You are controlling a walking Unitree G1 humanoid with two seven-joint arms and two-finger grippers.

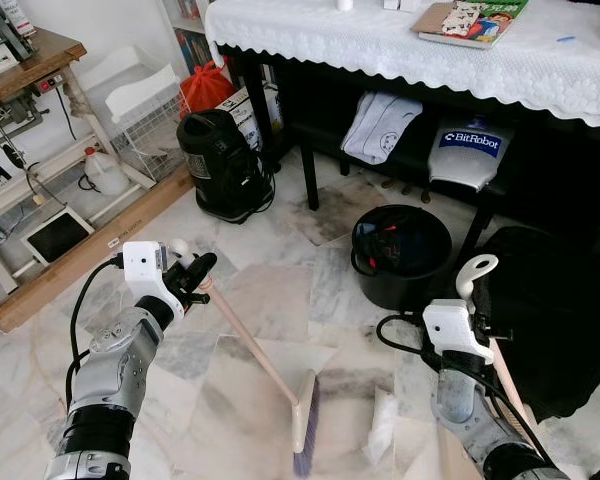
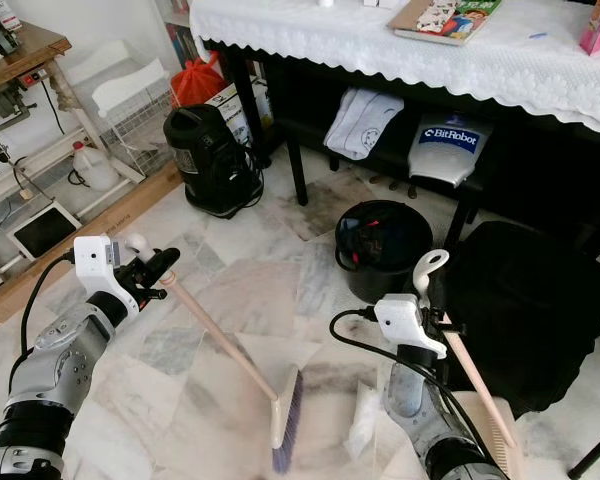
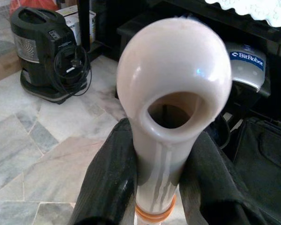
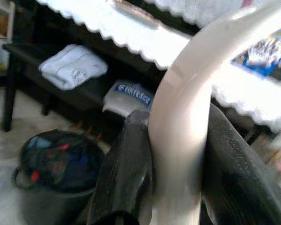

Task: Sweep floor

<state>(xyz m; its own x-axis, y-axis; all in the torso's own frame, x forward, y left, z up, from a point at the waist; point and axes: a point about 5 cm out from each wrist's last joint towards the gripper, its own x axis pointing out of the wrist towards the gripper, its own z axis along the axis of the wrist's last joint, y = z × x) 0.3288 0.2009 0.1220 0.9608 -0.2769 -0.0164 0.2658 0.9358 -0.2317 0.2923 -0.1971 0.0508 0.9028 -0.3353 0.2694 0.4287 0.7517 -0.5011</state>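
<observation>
Over marble floor (image 1: 280,310), left gripper (image 1: 194,272) clamps the broom (image 1: 270,370); right gripper (image 1: 467,300) clamps the dustpan handle (image 1: 475,275).

Head stereo downward, wrist cameras close-up

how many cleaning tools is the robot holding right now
2. A broom held by its handle in the left gripper, bristles on the floor, and a dustpan held by its handle in the right gripper.

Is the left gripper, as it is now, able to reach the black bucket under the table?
Probably not. The left gripper is shut on the broom handle, so it is occupied, and the black bucket stands well off toward the right arm's side.
</observation>
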